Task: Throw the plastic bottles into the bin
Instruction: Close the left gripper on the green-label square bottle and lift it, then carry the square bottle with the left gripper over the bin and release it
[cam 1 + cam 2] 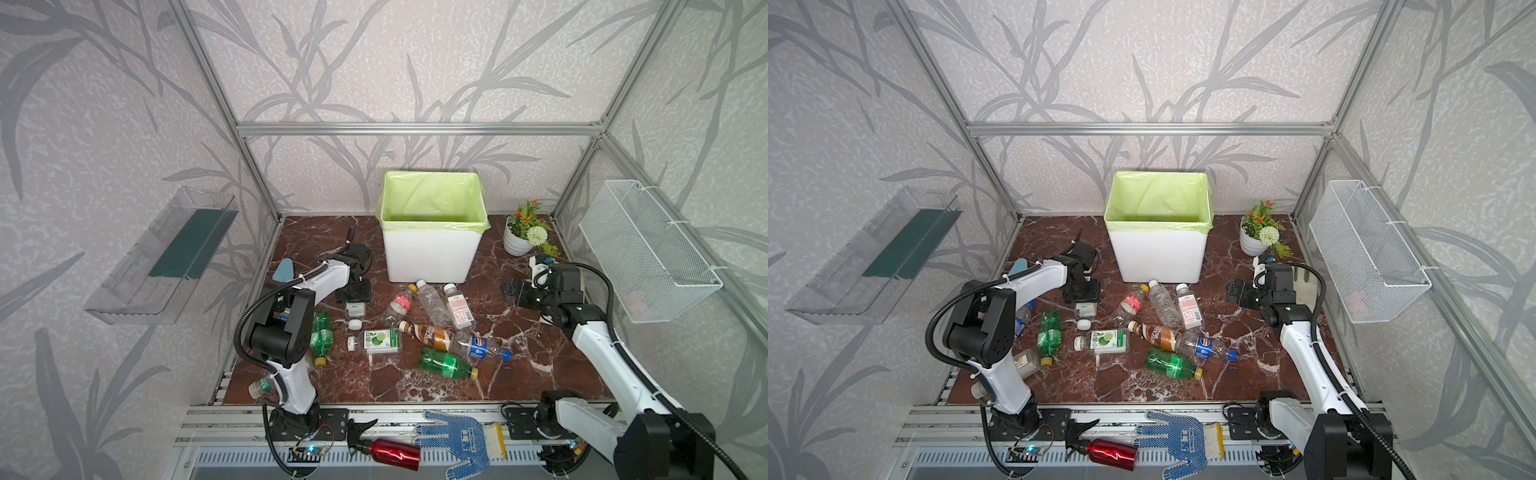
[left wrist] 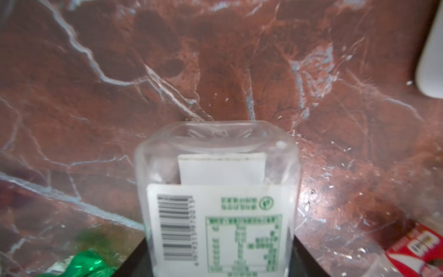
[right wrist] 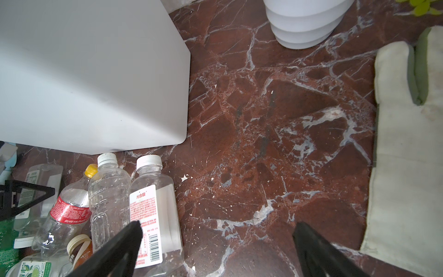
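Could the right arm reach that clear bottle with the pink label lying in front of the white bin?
Probably yes: the right claw stands open beside the bottle, with bare tabletop between them. Another bottle hugs its far side.

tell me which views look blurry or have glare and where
Left wrist view: the clear labelled bottle is soft, the green bottle a smear, glare on the marble tabletop. Right wrist view: the white-capped bottle is sharp, the right end effector a pair of blurred dark wedges. Both top views: sharp and evenly lit, no hard shadows.
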You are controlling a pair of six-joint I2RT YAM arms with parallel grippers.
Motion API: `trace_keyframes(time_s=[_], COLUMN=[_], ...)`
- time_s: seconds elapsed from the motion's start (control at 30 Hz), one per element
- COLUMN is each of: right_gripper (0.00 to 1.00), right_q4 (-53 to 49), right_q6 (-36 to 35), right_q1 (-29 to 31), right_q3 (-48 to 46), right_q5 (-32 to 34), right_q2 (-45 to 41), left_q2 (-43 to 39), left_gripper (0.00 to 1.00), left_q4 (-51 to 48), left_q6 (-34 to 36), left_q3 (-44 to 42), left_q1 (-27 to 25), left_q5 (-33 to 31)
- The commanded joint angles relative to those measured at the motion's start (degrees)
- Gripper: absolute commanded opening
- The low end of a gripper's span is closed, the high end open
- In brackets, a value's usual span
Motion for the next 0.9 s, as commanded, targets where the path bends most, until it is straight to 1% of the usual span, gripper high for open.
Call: trace_keyframes(time_s=[0.0, 0.1, 0.17, 0.23, 0.3, 0.4, 0.43, 0.5, 0.53, 0.6, 0.63, 0.67, 0.7, 0.73, 0.77, 0.8, 0.83, 0.87], right_gripper=[0.99, 0.99, 0.99, 0.99, 0.99, 0.99, 0.99, 0.99, 0.99, 1.00, 1.00, 1.00, 1.00, 1.00, 0.99, 0.99, 0.99, 0.99], right_q4=[0.27, 0.18, 0.27, 0.45, 0.78, 0.72, 0.88, 0.97, 1.00, 0.79, 0.20, -0.44, -0.86, -1.11, -1.01, -0.86, -0.51, -0.08], right_q6=[-0.69, -0.80, -0.74, -0.39, -0.06, 0.50, 0.76, 1.21, 1.22, 1.07, 0.65, 0.20, -0.17, -0.52, -0.71, -0.67, -0.42, -0.01], right_q1=[-0.19, -0.19, -0.19, -0.20, -0.19, -0.19, -0.19, -0.19, -0.19, -0.20, -0.19, -0.19, -0.25, -0.28, -0.27, -0.27, -0.27, -0.27], right_q3=[-0.18, 0.17, 0.21, -0.01, -0.20, -0.17, -0.22, -0.35, -0.34, -0.16, 0.10, 0.31, 0.41, 0.30, -0.11, -0.43, -0.97, -1.44], right_q5=[-0.11, 0.28, 0.53, 1.00, 0.93, 0.38, -0.11, -1.34, -2.13, -3.01, -3.08, -2.67, -2.28, -1.78, -1.25, -0.90, -0.83, -0.96], right_q2=[-1.36, -1.71, -2.09, -2.79, -3.58, -4.32, -4.35, -4.18, -4.04, -3.80, -3.83, -4.10, -4.49, -5.00, -5.58, -5.90, -6.17, -6.19], left_q2=[-12.85, -23.82, -29.24, -31.89, -32.62, -29.44, -26.83, -19.94, -15.40, -5.69, -0.11, 4.46, 7.34, 8.68, 7.92, 5.61, 1.38, -3.86], left_gripper=[0.48, 0.47, 0.48, 0.48, 0.48, 0.48, 0.50, 0.53, 0.56, 0.69, 0.80, 0.83, 0.89, 0.98, 0.99, 0.99, 0.99, 0.99], left_q4=[4.20, 10.68, 14.24, 17.28, 21.77, 29.20, 29.67, 25.62, 21.97, 10.12, 1.42, -6.51, -11.86, -13.92, -12.48, -9.72, -3.75, 4.76], left_q6=[-1.98, -0.68, 0.66, 1.95, 2.13, -0.64, -1.53, -0.34, 1.03, 4.65, 6.06, 7.03, 7.17, 7.01, 7.19, 7.81, 9.05, 10.17], left_q3=[2.72, 5.62, 9.79, 14.69, 18.74, 22.52, 24.23, 29.76, 33.80, 45.35, 54.83, 64.67, 72.74, 78.70, 80.86, 79.49, 74.31, 66.06], left_q1=[3.62, 4.61, 4.97, 5.07, 5.07, 4.31, 2.94, -1.49, -4.54, -9.40, -11.07, -11.99, -12.19, -12.27, -12.43, -12.87, -13.57, -14.50], left_q5=[3.80, 1.41, -1.93, -3.70, -2.14, 5.30, 6.70, 7.14, 7.20, 8.73, 8.01, 7.16, 7.70, 8.43, 8.87, 9.00, 8.57, 7.10])
